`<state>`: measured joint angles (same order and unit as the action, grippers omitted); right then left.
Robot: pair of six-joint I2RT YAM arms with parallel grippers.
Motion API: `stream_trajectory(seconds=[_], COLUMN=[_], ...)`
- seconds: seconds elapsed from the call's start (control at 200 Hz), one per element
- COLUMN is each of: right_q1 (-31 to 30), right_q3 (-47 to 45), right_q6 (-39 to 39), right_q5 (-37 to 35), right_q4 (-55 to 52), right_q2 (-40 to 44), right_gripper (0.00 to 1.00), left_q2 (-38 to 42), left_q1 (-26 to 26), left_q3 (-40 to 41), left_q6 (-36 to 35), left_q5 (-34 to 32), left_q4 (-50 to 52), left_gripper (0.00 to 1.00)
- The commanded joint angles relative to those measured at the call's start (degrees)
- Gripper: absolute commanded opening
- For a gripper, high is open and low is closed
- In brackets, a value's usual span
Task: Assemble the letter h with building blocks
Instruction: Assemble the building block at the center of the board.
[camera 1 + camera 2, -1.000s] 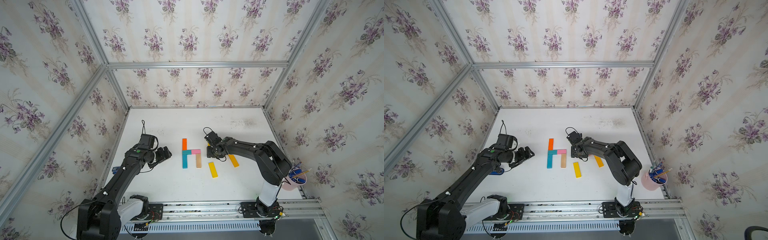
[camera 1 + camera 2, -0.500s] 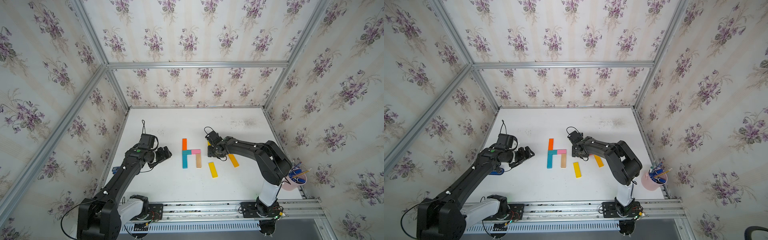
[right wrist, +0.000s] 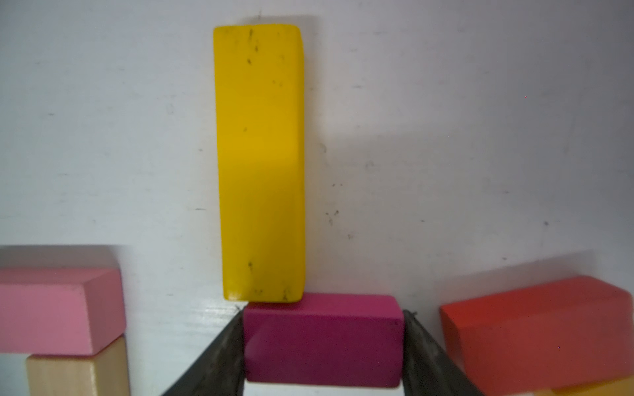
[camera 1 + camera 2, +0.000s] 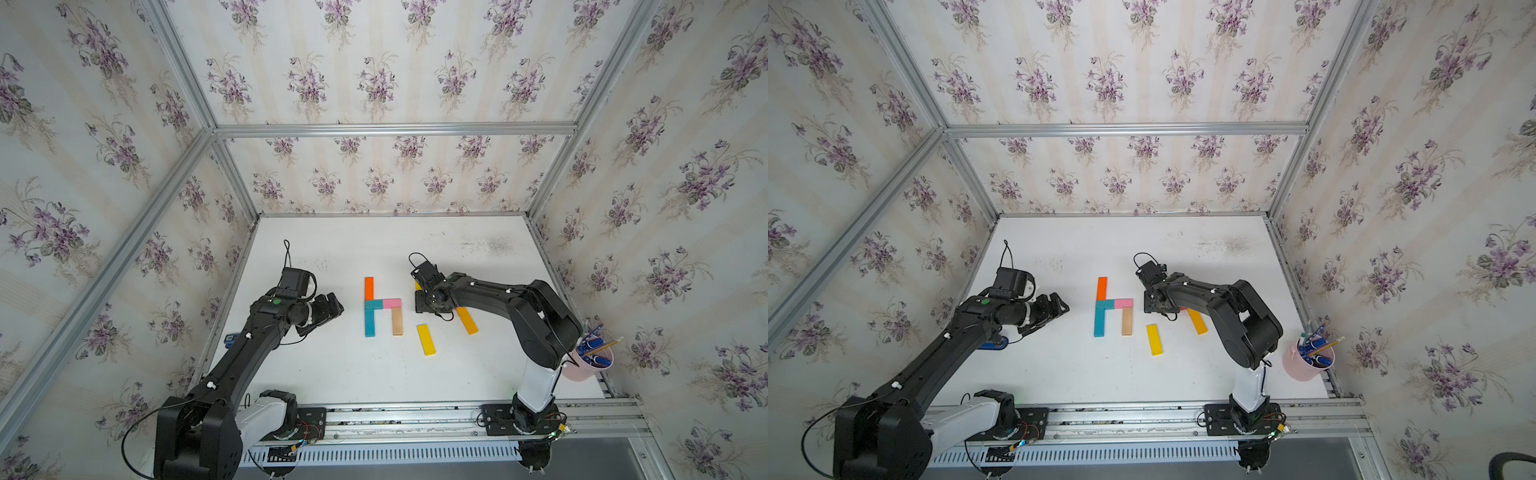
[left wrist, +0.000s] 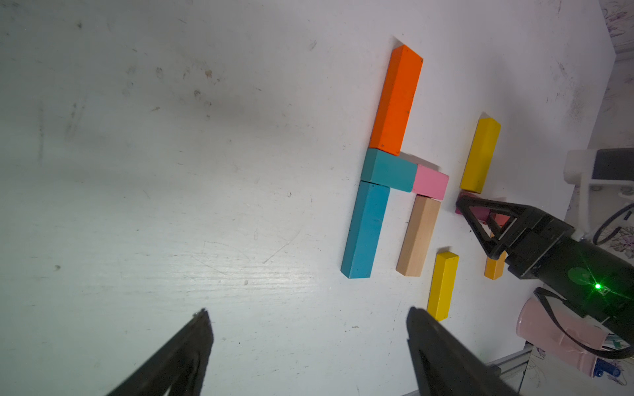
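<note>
Overhead, in both top views, the right end effector (image 4: 428, 307) hides its tips under its wrist; the left end effector (image 4: 336, 306) hangs wide, empty, near the h of building blocks (image 4: 374, 304). Left wrist: the magenta block (image 5: 478, 212) peeks past a finger. Right wrist: it lies on the worktop (image 3: 103, 137) between both fingers (image 3: 219, 360); gripped or merely flanked, I cannot tell.

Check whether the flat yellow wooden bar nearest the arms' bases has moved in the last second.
No. The yellow bar keeps its place and slant beside the plain wooden bar.
</note>
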<state>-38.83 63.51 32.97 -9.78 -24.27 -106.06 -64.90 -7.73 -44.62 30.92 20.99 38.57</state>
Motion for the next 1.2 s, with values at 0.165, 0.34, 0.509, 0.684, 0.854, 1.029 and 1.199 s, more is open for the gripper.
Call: stream_trajectory(seconds=[0.165,0.34,0.509,0.684,0.854,1.029,1.199], right_q1=[0.1,0.1,0.1,0.1,0.1,0.1,0.1], right_q3=[-0.4,-0.1,0.5,1.2,1.3,1.8,2.3], right_q6=[0.3,0.6,0.6,1.3,1.7,2.0,1.9], right_q5=[1.5,2.3,2.8,2.2,2.8,2.8,2.1], right_q4=[-2.3,-1.9,-2.0,-2.4,-2.1,-2.2,-2.8], right_q2=[-0.6,-0.3,-0.1,-0.4,-0.6,-0.8,-1.5], right_gripper=[0.66,0.65,0.69,0.71,0.68,0.66,0.66], left_q2=[0.1,0.2,0.3,0.4,0.4,0.4,0.5], left_q1=[0.1,0.1,0.1,0.1,0.0,0.1,0.1], left_q3=[0.0,0.1,0.0,-0.1,-0.1,-0.2,-0.2], left_q6=[-0.6,-0.7,-0.6,-0.7,-0.7,-0.7,-0.8], left_q5=[0.2,0.3,0.4,0.6,0.6,0.6,0.7], left_q4=[-0.5,-0.5,-0.5,-0.5,-0.4,-0.4,-0.3], left_gripper=[0.91,0.91,0.91,0.91,0.91,0.91,0.91])
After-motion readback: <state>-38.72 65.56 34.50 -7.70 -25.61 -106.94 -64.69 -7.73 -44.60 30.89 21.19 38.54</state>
